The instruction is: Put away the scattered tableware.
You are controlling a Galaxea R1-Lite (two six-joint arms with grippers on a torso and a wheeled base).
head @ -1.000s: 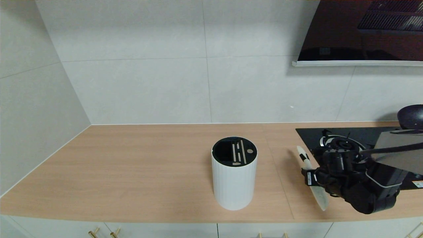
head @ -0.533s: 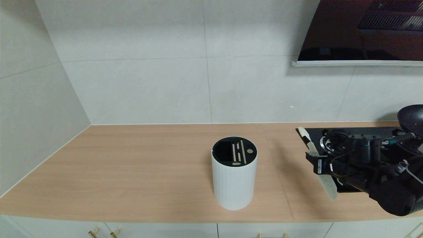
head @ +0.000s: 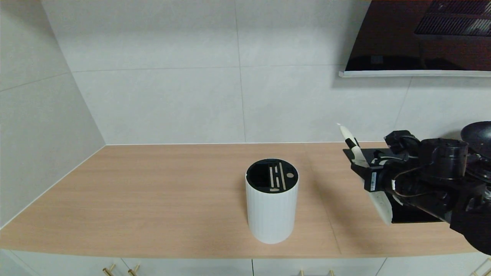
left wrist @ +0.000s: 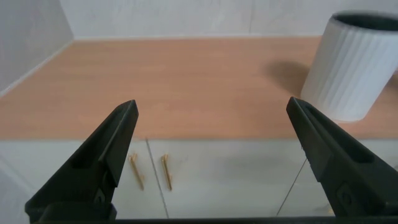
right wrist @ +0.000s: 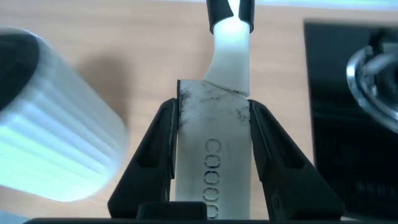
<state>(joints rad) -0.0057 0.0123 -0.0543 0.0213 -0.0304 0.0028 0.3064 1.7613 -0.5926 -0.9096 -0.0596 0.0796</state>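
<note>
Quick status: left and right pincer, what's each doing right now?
Left pincer: open, empty.
Right pincer: closed on the white knife, held above the counter.

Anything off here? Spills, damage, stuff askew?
Nothing spilled or broken. One oddity: the white knife in the right gripper has dark smudges on its blade near the grip. It hangs tilted above the counter; the knife holder stands upright.
</note>
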